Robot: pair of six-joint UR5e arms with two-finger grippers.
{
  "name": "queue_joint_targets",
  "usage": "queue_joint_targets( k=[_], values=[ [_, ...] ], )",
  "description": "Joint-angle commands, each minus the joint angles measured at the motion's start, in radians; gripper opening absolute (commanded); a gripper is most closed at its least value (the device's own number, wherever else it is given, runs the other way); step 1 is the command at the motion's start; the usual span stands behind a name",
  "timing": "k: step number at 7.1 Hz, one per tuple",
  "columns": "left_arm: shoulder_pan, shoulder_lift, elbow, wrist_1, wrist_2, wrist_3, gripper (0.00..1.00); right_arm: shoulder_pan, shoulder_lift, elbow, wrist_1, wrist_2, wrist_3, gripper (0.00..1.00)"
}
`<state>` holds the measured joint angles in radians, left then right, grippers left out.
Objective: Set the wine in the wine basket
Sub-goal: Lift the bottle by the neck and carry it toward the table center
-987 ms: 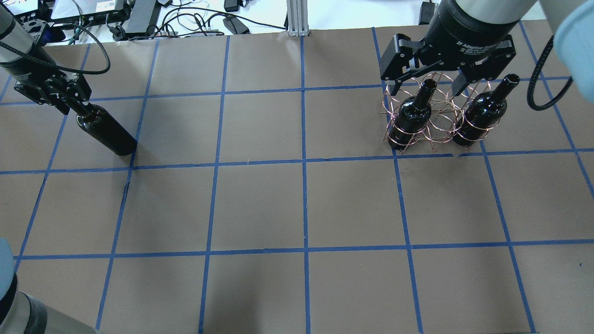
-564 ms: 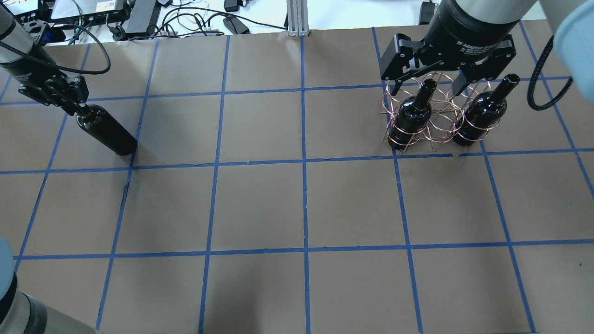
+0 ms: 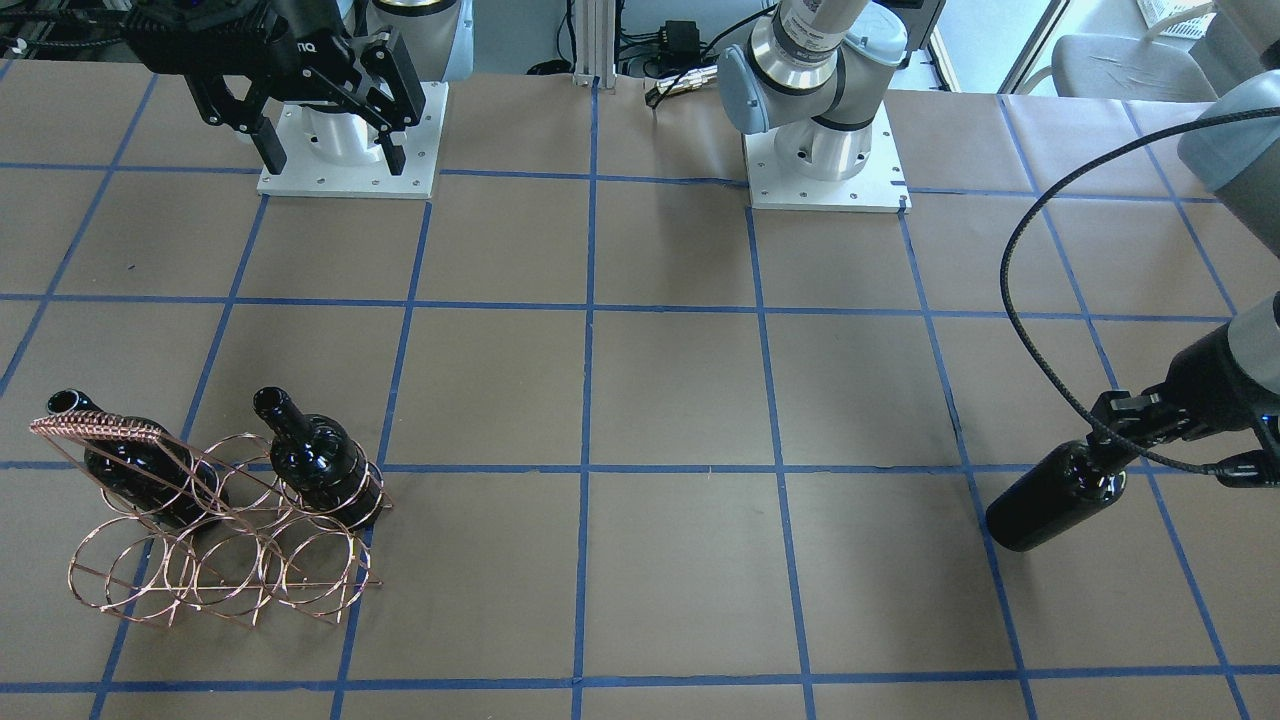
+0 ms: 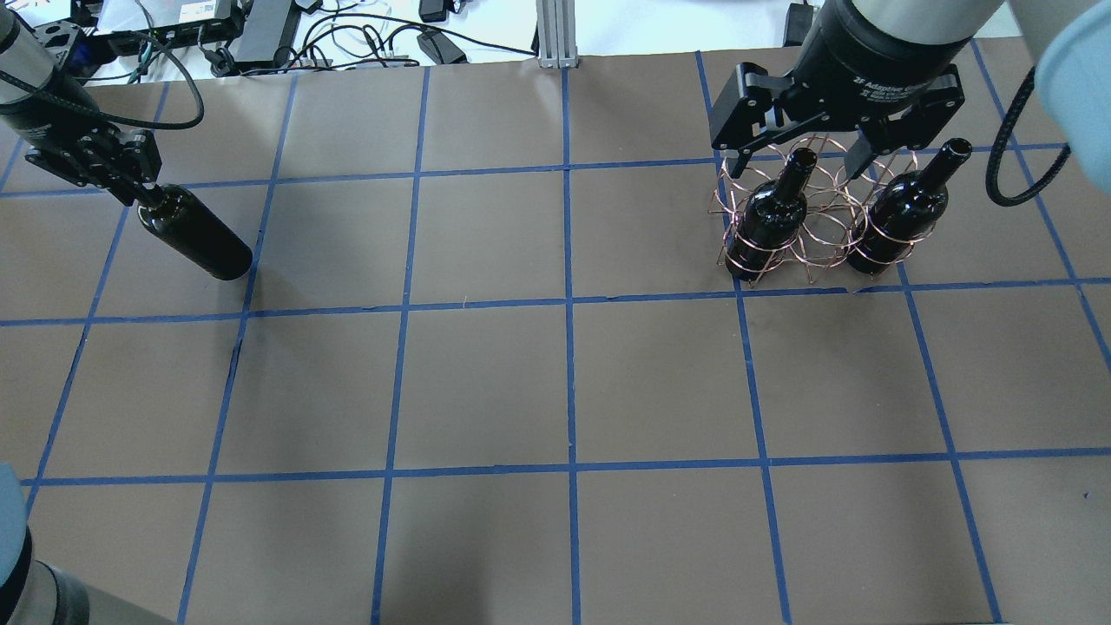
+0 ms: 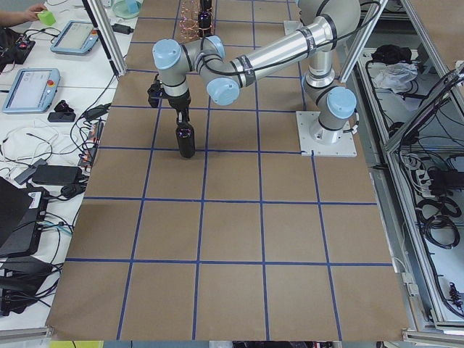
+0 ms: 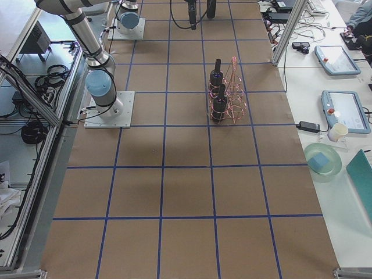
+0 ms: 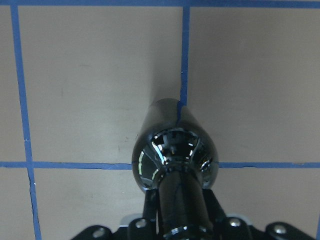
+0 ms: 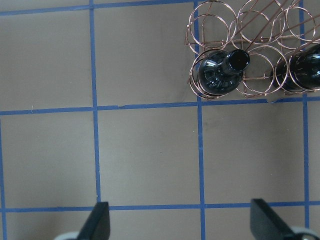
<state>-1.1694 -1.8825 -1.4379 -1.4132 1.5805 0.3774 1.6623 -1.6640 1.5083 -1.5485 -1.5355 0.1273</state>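
Because the slim neck is the only part narrow enough to clamp, the left pincer [image 4: 137,191] is closed on the neck of the wine [image 4: 195,239], body hanging below it. The wrist view confirms this: the neck runs up into the pincer [image 7: 175,231] and the shoulders of the wine [image 7: 175,155] bulge beneath. A neck hold keeps the bottle upright, which suits lowering it base-first into a ring. Whether the base touches the desk [image 4: 486,382] or hangs just clear, I cannot tell.

Right pincer [image 4: 794,163]: spread wide, holding nothing, touching nothing. It hovers over the robot's side of the wine basket [image 4: 820,233], and its wrist view shows bare desk between the fingers [image 8: 97,222]. Judgement: it is parked there.

The wine basket sits on the desk's right side, well apart from the held wine. Two bottles stand in it already, a left bottle [image 4: 768,221] and a right bottle [image 4: 894,221], necks up. The ring between them looks vacant and is likely the target.

Next: carry the wine across the desk and come down plumb. The thin wire could snag the base.
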Motion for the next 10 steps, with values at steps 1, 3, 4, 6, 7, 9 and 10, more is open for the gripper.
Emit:
queue_joint_targets(
  k=[1, 3, 4, 6, 7, 9, 10],
  values=[
    [-0.118, 0.051, 0.004, 0.002, 0.006, -0.139, 0.0, 0.001, 0.001, 0.0, -0.001, 0.0, 0.0, 1.0],
    [-0.252, 0.092, -0.012, -0.003, -0.008, -0.272, 0.0, 0.001, 0.001, 0.0, -0.001, 0.0, 0.0, 1.0],
    [-0.324, 0.118, -0.016, -0.01, -0.01, -0.281, 0.0, 0.001, 0.001, 0.0, 0.001, 0.0, 0.0, 1.0],
    [-0.485, 0.167, -0.099, -0.015, -0.016, -0.38, 0.0, 0.001, 0.001, 0.0, -0.001, 0.0, 0.0, 1.0],
    [-0.553, 0.19, -0.145, -0.013, -0.014, -0.432, 0.0, 0.001, 0.001, 0.0, -0.001, 0.0, 0.0, 1.0],
    [-0.628, 0.221, -0.199, -0.012, -0.022, -0.469, 0.0, 0.0, 0.001, 0.0, -0.001, 0.0, 0.0, 1.0],
    [-0.668, 0.23, -0.225, -0.016, -0.049, -0.515, 0.0, 0.001, 0.001, 0.0, -0.001, 0.0, 0.0, 1.0]
  ],
)
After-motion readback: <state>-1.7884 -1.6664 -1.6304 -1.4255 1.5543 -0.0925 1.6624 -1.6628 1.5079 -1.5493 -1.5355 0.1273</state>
